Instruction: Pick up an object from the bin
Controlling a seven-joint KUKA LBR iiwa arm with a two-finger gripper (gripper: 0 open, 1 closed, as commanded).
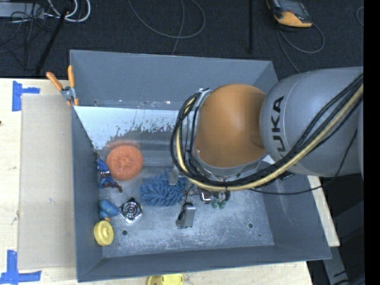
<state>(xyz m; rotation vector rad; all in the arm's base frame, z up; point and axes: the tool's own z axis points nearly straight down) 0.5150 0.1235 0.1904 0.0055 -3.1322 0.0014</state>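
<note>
The arm's orange cover (228, 126) hung highest over the bin (261, 230). Below it the gripper (186, 217) sat low near the floor, just right of a shaggy blue tuft (161, 191) mid-bin. Whether it was open or closed, I could not tell. An orange ball (124, 161) lay further left.

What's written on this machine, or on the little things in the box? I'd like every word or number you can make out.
"KUKA": dark letters, turned sideways, on the grey arm.
Nothing else: the small things lying in the bin bear no writing that can be read.
</note>
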